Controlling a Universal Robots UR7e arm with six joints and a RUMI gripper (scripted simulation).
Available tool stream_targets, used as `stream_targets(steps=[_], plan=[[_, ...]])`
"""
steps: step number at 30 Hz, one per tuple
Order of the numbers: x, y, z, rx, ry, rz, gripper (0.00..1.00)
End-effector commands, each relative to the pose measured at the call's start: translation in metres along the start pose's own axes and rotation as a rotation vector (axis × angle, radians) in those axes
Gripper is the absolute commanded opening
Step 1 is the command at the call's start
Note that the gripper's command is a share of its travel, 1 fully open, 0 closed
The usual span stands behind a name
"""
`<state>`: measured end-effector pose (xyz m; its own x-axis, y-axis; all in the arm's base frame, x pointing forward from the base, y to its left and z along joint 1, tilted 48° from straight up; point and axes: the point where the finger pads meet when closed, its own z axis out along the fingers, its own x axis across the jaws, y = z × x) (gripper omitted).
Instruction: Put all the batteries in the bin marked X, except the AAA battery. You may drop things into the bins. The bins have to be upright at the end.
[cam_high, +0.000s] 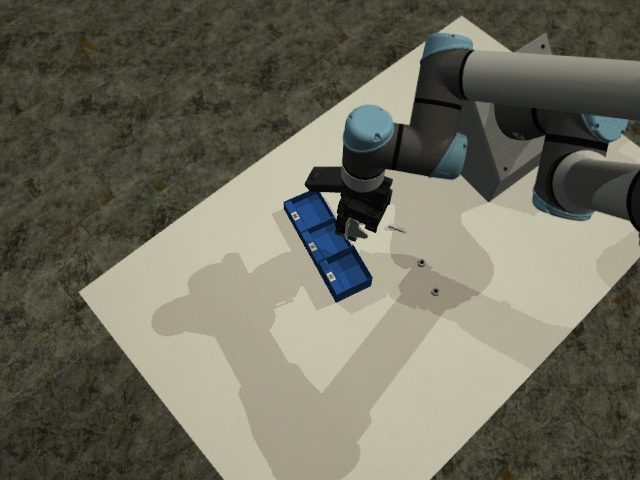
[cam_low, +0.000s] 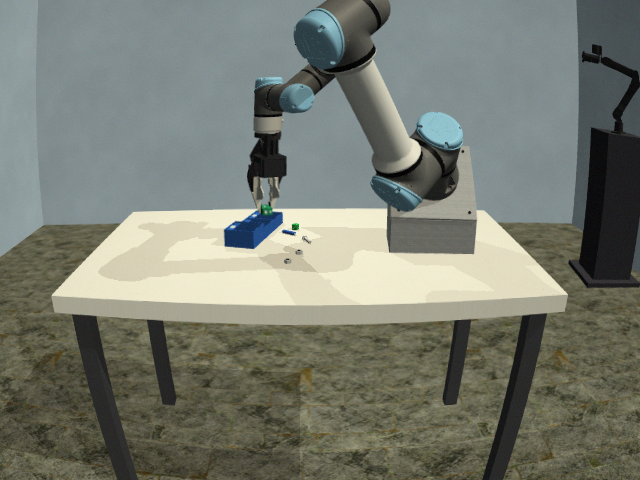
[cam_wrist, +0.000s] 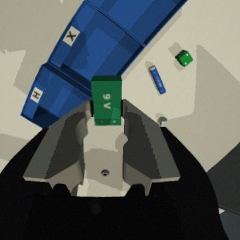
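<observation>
My gripper (cam_high: 352, 233) (cam_low: 263, 203) (cam_wrist: 107, 101) is shut on a green 9V battery (cam_wrist: 107, 95) (cam_low: 266, 209) and holds it above the blue three-compartment bin (cam_high: 356, 292) (cam_low: 242, 238) (cam_wrist: 125, 30). In the wrist view the battery hangs over the near edge of the middle compartment, which bears the X label (cam_wrist: 72, 36); the end compartment is marked H (cam_wrist: 36, 93). A slim blue cylindrical battery (cam_wrist: 157, 79) (cam_low: 288, 232) lies on the table right of the bin. A small green block (cam_wrist: 184, 58) (cam_low: 295, 226) lies beyond it.
A screw (cam_high: 397, 228) (cam_low: 306, 239) and two nuts (cam_high: 420, 262) (cam_high: 434, 291) lie on the table (cam_high: 465, 361) right of the bin. The grey robot base block (cam_low: 431, 232) stands at the back right.
</observation>
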<state>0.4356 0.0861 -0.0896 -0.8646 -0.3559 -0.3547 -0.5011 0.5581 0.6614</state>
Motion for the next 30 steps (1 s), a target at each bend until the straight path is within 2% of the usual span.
stream_targets(steps=[1, 7, 10, 12, 13, 18, 30], plan=[[-0.009, -0.028, 0.001, 0.004, 0.004, 0.157, 0.0], [-0.012, -0.04, 0.001, 0.004, 0.001, 0.339, 0.0], [-0.012, -0.041, 0.001, 0.004, 0.003, 0.431, 0.0], [-0.012, -0.041, 0.001, 0.004, 0.003, 0.431, 0.0], [-0.012, -0.041, 0.001, 0.004, 0.005, 0.517, 0.0], [-0.012, -0.039, 0.001, 0.01, 0.011, 0.657, 0.0], [-0.011, -0.037, 0.001, 0.01, 0.011, 0.664, 0.0]])
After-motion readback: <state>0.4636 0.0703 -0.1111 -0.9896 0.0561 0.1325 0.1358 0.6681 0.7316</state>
